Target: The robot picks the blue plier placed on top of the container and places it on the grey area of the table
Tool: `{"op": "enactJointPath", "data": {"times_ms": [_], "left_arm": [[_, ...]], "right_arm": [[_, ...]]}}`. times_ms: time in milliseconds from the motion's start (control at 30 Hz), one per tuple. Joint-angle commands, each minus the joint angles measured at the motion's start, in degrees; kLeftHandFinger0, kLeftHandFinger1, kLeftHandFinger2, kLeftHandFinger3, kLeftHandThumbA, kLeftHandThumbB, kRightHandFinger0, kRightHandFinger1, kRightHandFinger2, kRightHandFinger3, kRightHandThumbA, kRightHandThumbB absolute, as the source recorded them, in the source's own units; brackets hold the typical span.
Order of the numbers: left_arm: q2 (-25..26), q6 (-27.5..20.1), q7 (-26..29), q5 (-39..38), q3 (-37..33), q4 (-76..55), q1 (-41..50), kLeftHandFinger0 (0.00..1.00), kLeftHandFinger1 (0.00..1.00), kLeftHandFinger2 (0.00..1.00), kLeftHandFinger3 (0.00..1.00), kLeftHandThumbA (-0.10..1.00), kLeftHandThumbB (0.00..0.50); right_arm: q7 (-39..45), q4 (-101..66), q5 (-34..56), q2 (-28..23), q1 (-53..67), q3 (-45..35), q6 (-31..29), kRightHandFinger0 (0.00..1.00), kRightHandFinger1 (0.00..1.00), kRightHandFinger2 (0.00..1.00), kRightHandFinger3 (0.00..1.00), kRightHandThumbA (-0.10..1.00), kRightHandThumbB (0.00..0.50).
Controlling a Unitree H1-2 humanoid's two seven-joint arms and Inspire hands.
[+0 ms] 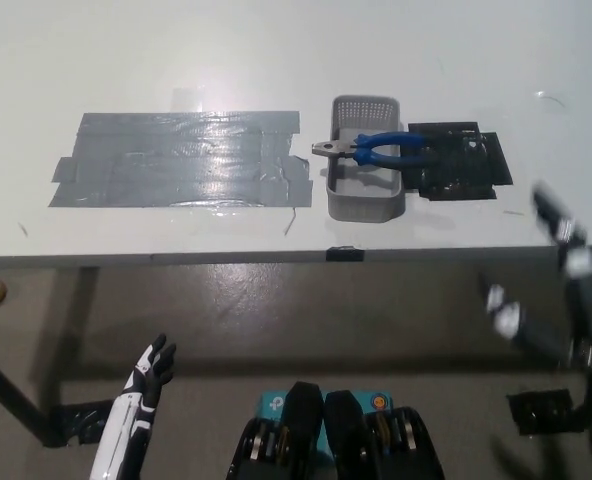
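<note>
- blue pliers (pixel 376 152) lying across the top of the grey basket (pixel 364 203), metal nose poking over its left rim, handles reaching over the right rim toward a black patch (pixel 461 168) on the table (pixel 276 50).
- basket standing just right of the grey taped area (pixel 181 160), which lies bare.
- judged to be the opening step: pliers not yet grasped, neither hand near them.
- right hand (pixel 566 240) raised at the picture's right, off the table's front edge and blurred; cannot tell whether spread or closed.
- left hand (pixel 154 370) hanging low at the lower left, below the table's edge, holding nothing, fingers slightly apart.
- next move likely calls for bringing the right hand forward and over the basket, closing on the blue handles rather than the thin nose, then lifting clear of the rim before carrying left.
- worth watching: a light basket may tip or slide if the pliers drag on its wall.
- no readable brand or writing on the pliers, basket or tape; a small mark on the teal piece at the bottom is too small to read.
</note>
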Motion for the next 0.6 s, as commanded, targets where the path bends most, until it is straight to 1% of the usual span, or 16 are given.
{"op": "enactJointPath", "data": {"times_ms": [0, 33, 67, 133, 200, 267, 300, 333, 400, 467, 500, 567], "left_arm": [[0.46, -2.10, 0.15, 0.10, 0.04, -1.71, -0.44, 1.00, 1.00, 1.00, 1.00, 1.00, 0.000], [0.42, -2.21, 0.28, 0.22, 0.06, -1.55, -0.60, 1.00, 1.00, 1.00, 1.00, 1.00, 0.000], [0.47, -2.21, 0.35, 0.30, 0.14, -1.56, -0.58, 1.00, 1.00, 1.00, 1.00, 1.00, 0.001], [0.55, -1.92, 0.34, 0.40, 0.19, -1.94, -0.34, 1.00, 1.00, 1.00, 1.00, 1.00, 0.001], [0.59, -1.34, 0.18, 0.41, 0.14, -2.39, -0.48, 1.00, 1.00, 1.00, 1.00, 1.00, 0.000], [0.50, -1.37, 0.06, 0.03, 0.13, -2.43, -0.75, 1.00, 1.00, 1.00, 1.00, 1.00, 0.000], [0.49, -1.85, 0.18, 0.12, 0.15, -2.15, -0.84, 1.00, 1.00, 1.00, 1.00, 1.00, 0.000], [0.57, -1.93, 0.19, 0.28, 0.12, -2.15, -0.93, 1.00, 1.00, 1.00, 1.00, 1.00, 0.000], [0.77, -2.09, 0.12, 0.24, 0.20, -2.17, -0.96, 1.00, 1.00, 1.00, 1.00, 1.00, 0.000], [0.84, -1.89, 0.03, 0.17, 0.21, -2.35, -0.95, 1.00, 1.00, 1.00, 1.00, 1.00, 0.000], [0.76, -1.88, -0.01, 0.11, 0.14, -2.31, -0.89, 1.00, 1.00, 1.00, 1.00, 1.00, 0.000], [0.86, -2.52, 0.13, 0.76, -0.05, -2.06, -0.93, 1.00, 1.00, 1.00, 1.00, 1.00, 0.000]], "right_arm": [[6.84, -0.55, -5.77, -5.46, -12.34, 1.61, 12.72, 1.00, 1.00, 1.00, 1.00, 0.65, 0.178], [9.15, 1.14, -6.56, -7.01, -16.39, 3.05, 15.72, 1.00, 1.00, 1.00, 1.00, 0.69, 0.185], [10.43, 2.72, -6.89, -7.91, -19.00, 4.11, 17.13, 1.00, 1.00, 1.00, 1.00, 0.71, 0.194], [14.07, 6.42, -6.43, -9.71, -24.34, 6.48, 21.40, 1.00, 1.00, 1.00, 1.00, 0.81, 0.233], [17.37, 12.03, -5.37, -11.22, -29.94, 8.56, 23.80, 1.00, 1.00, 1.00, 1.00, 0.82, 0.244], [20.78, 19.05, -3.89, -11.74, -36.21, 10.56, 26.28, 1.00, 1.00, 1.00, 1.00, 0.81, 0.281], [22.59, 22.30, -4.70, -12.23, -39.06, 12.29, 27.09, 1.00, 1.00, 1.00, 1.00, 0.84, 0.295], [23.77, 24.94, -5.13, -12.49, -41.15, 13.67, 27.23, 1.00, 1.00, 1.00, 1.00, 0.86, 0.294], [25.45, 30.38, -6.54, -12.09, -45.32, 16.45, 28.63, 1.00, 1.00, 1.00, 1.00, 0.88, 0.321], [25.78, 34.71, -7.56, -11.47, -48.07, 18.47, 28.82, 1.00, 1.00, 1.00, 1.00, 0.88, 0.321], [26.09, 37.07, -8.57, -11.18, -49.67, 20.00, 29.19, 1.00, 1.00, 1.00, 1.00, 0.88, 0.330], [26.08, 42.30, -11.39, -10.20, -52.64, 23.47, 28.36, 1.00, 1.00, 1.00, 1.00, 0.92, 0.327]]}}
